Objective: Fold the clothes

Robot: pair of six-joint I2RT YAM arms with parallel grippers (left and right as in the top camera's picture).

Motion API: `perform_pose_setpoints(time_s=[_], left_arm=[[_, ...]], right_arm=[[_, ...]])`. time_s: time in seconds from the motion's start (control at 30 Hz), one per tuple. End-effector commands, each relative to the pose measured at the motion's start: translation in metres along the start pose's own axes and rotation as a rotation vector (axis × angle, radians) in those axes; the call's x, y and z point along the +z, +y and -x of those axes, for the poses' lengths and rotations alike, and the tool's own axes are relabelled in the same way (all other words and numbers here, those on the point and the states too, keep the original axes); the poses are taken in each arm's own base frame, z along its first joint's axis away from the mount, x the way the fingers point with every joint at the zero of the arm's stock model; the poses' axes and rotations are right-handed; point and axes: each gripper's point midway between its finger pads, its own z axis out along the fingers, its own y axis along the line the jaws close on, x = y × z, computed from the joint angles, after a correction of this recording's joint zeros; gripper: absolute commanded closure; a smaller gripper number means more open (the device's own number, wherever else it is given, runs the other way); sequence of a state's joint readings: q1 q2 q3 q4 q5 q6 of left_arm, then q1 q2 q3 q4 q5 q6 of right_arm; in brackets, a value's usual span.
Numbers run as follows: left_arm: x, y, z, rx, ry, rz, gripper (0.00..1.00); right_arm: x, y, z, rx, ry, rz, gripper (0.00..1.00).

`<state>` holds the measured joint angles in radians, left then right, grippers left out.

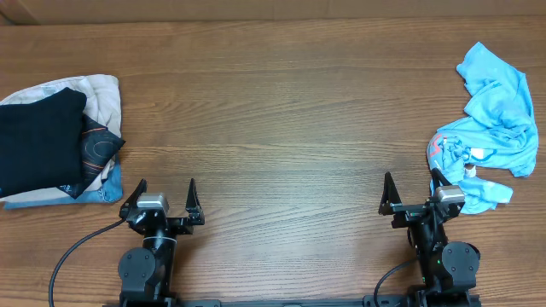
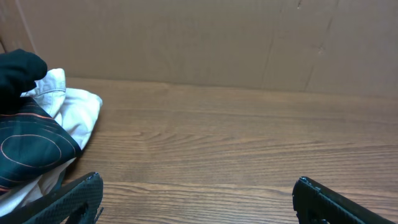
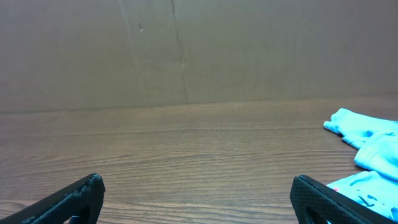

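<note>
While my left pincer (image 1: 166, 183) and right pincer (image 1: 411, 176) stand released and empty at the desk's (image 1: 281, 111) near edge, the blue T-shirt (image 1: 495, 119) lies crumpled by its right edge; I judge folding unstarted.

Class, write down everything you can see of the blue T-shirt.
The T-shirt is sky-blue, soft cotton-looking cloth with white print and some red lettering. It lies crumpled and unfolded in a loose heap at the table's right edge, resting on the wood; no jaws grip it.
</note>
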<state>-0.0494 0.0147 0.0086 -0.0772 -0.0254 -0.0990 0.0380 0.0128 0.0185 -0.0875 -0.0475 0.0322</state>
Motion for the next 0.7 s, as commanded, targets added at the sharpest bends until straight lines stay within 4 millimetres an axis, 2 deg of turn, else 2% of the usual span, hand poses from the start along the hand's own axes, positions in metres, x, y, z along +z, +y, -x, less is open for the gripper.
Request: perform_pose_setpoints(time_s=[0.0, 0.67], left_arm=[[-0.0002, -0.0008, 0.0006, -0.007, -0.006, -0.009, 0.00], [-0.0003, -0.0027, 0.0005, -0.015, -0.006, -0.019, 0.00]], right_arm=[[0.0002, -0.0017, -0.0016, -0.003, -0.004, -0.006, 0.00], [0.0002, -0.0017, -0.0012, 0.020, -0.006, -0.006, 0.00]])
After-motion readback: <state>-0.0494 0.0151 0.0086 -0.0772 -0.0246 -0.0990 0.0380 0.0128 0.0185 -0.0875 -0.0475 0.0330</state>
